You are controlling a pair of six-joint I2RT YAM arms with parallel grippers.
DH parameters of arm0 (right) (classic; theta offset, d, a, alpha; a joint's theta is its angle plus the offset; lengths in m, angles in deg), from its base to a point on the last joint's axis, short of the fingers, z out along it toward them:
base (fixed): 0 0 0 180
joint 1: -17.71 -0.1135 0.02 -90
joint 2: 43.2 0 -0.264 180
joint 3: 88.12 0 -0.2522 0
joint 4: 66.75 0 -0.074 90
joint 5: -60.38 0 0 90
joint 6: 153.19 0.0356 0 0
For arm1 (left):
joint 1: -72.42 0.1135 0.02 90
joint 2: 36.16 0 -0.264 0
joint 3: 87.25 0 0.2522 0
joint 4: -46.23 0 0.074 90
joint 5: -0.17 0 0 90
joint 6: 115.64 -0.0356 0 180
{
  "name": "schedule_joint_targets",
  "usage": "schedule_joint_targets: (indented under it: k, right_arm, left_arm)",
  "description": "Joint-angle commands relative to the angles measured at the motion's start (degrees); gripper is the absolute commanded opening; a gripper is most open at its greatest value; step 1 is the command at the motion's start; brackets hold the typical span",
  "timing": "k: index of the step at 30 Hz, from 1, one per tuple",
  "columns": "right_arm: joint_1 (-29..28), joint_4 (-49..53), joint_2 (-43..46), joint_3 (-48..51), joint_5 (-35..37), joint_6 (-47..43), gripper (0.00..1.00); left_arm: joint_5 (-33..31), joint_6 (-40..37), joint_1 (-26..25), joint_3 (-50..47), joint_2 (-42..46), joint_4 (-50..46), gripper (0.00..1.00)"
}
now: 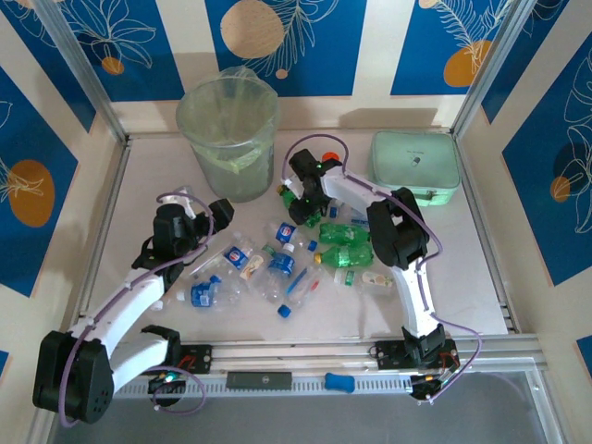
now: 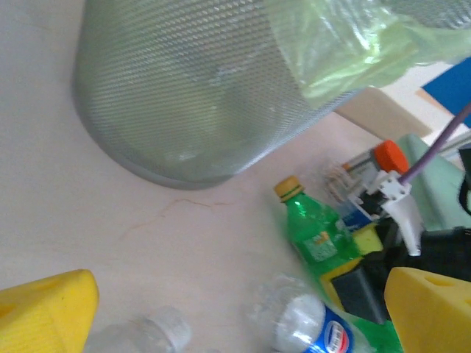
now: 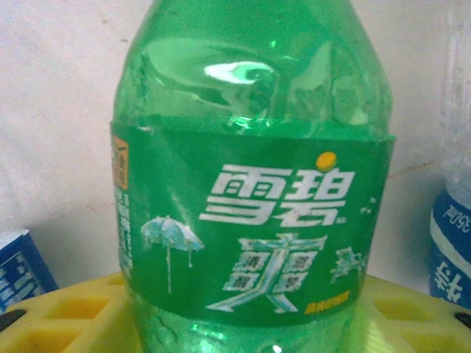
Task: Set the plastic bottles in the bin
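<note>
Right pincer point(image 1: 299, 198) clamped on green Sprite bottle point(image 3: 250, 184) beside bin point(image 1: 231, 155) at far edge of table point(image 1: 462, 277), left pincer point(image 1: 220, 215) spread wide

The left arm point(image 1: 122, 316) and right arm point(image 1: 416, 291) share white link shells and black joint housings, each trailing a purple cable point(image 2: 436, 147). Gripper fingers point(image 2: 44, 309) are bright yellow plastic with moulded pockets.

Our left arm point(image 1: 120, 310) stretched forward from its base, the left gripper point(image 1: 220, 215) spread wide, yellow fingers point(image 2: 44, 309) well apart. Our right arm point(image 1: 356, 191) bent at the elbow, the right gripper point(image 1: 298, 202) clamped on a green bottle point(image 3: 250, 184).
</note>
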Motion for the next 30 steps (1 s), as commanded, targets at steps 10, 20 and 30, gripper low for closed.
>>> schedule_joint_targets:
  k: [10,20,30]
  right_arm:
    - [0.36,-24.69,28.81,21.86,-9.08,10.75,0.53]
    - [-1.42,-46.58,45.55,41.91,-13.06,21.52,0.52]
    - [-5.36,-52.87,51.38,47.95,-12.05,22.32,0.51]
  left_arm:
    - [8.43,4.07,-6.10,6.78,1.30,9.27,1.00]
    - [10.67,3.03,-15.30,17.02,-7.85,14.68,1.00]
    - [12.63,2.19,-21.03,24.43,-18.33,13.25,1.00]
